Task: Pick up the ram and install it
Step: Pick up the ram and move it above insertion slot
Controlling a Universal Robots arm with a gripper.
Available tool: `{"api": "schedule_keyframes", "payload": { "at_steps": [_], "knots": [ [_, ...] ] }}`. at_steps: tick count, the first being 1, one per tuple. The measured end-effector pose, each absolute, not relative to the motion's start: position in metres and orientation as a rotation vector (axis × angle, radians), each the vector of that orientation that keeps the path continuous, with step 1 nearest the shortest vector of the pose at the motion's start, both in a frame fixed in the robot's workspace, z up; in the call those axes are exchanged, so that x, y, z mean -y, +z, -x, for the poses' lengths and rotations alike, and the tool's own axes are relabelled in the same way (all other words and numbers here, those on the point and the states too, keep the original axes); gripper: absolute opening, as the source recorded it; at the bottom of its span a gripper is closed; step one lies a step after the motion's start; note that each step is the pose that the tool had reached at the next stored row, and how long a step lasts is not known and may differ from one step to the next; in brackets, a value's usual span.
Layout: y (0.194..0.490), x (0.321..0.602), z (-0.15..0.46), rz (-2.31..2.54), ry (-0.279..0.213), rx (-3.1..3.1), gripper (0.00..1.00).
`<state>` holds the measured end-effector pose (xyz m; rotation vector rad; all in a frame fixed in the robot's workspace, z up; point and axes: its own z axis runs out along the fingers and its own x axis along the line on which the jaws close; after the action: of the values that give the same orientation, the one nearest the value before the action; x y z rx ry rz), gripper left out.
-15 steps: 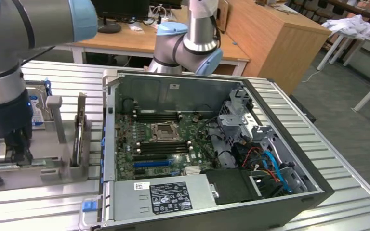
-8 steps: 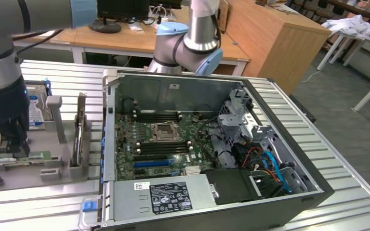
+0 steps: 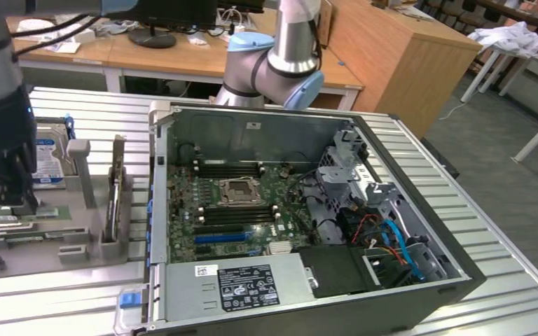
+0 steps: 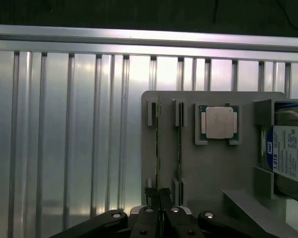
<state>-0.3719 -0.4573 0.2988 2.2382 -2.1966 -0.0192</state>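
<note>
End effector [image 4: 157, 194]: low over the grey tray [image 4: 203, 173], in line w/ one ram [image 4: 159, 139]; closed
Ram: held in the gripper, up out of its tray slot; 2nd stick [image 4: 179, 144] just beside, then processor chip [image 4: 219, 122], then hard drive [image 4: 289, 153]
Tray: on the bench [image 4: 64, 139], beside the open PC case [image 3: 297, 210]
Step, I think: the lift, ram already grasped
To do it well: stay centred on the stick, hold the board by its flat sides, pull straight up w/o tilt, so the neighbour stick is not touched
</note>
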Motion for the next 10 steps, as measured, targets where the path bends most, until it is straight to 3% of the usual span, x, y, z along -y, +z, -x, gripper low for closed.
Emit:
{"api": "schedule_keyframes", "payload": {
  "at_steps": [10],
  "knots": [
    [0.338, 0.457, 0.372, -2.238, -0.019, 2.197, 0.12]
  ]
}}
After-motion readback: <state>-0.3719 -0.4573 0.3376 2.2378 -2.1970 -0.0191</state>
